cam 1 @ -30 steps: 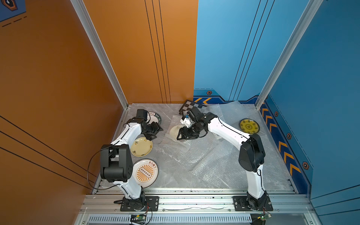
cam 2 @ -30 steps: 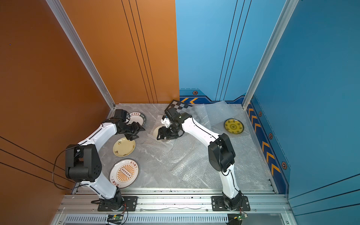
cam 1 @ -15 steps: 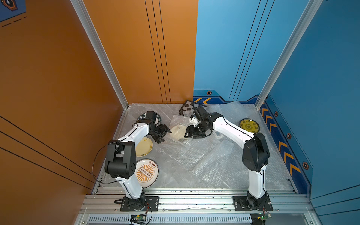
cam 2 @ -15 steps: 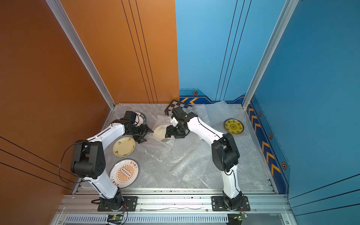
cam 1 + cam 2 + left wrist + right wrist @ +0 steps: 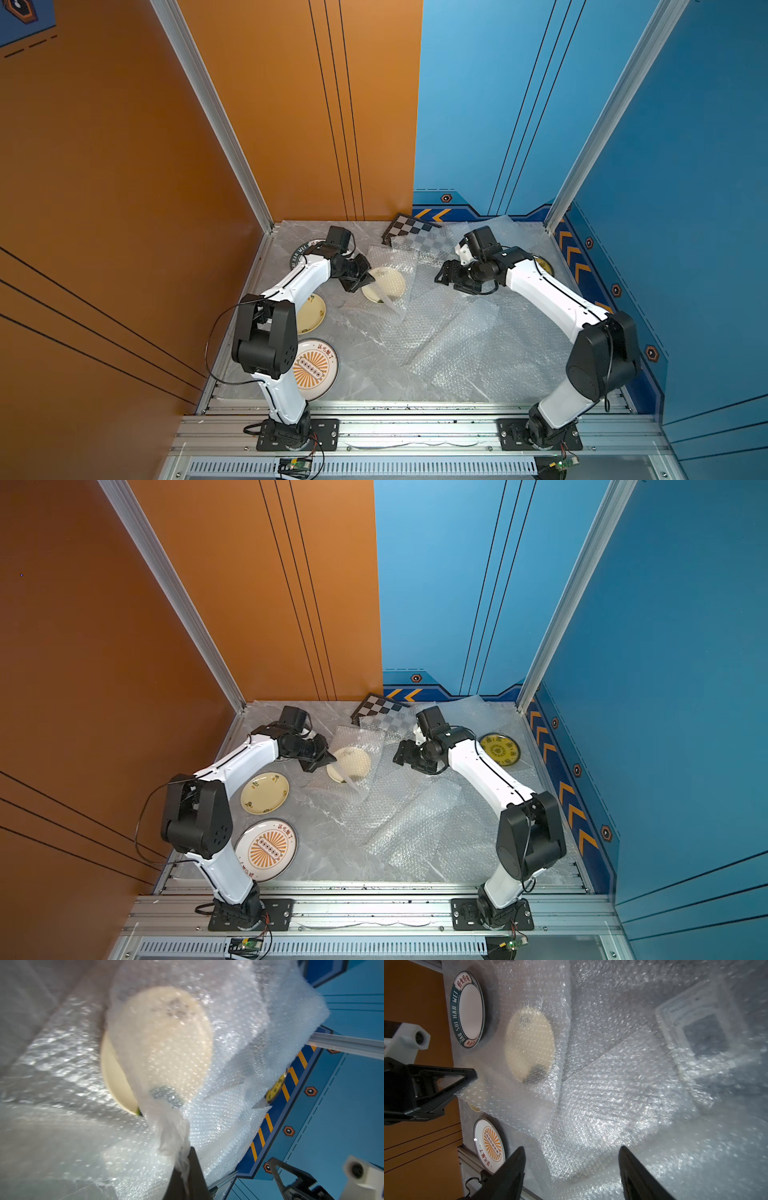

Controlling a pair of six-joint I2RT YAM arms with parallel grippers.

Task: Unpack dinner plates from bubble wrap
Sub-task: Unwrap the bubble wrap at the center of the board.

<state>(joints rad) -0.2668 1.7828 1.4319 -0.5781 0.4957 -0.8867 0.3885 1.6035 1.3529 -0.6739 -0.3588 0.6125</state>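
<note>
A cream, black-blotched dinner plate [image 5: 384,284] [image 5: 351,764] [image 5: 160,1043] [image 5: 529,1047] lies at the back middle under a sheet of bubble wrap [image 5: 392,259] [image 5: 166,1126]. One bare rim edge shows in the left wrist view. My left gripper [image 5: 368,282] [image 5: 330,759] [image 5: 187,1159] is shut on a bunched edge of that wrap beside the plate. To the right of the plate, clear of it, my right gripper [image 5: 442,276] [image 5: 399,756] [image 5: 571,1150] hangs open over loose wrap with nothing between its fingers.
Bare plates: green-lettered [image 5: 301,255] [image 5: 469,1009], cream flowered [image 5: 311,311] [image 5: 264,792] and orange sunburst [image 5: 313,370] [image 5: 266,850] along the left wall, yellow patterned [image 5: 498,749] at the right. Loose wrap sheets [image 5: 449,340] cover the middle and right. A checkerboard [image 5: 409,228] leans at the back.
My left gripper moved right from the green-lettered plate to the wrapped plate and shut on the wrap's edge. My right gripper drew back to the right, away from the plate.
</note>
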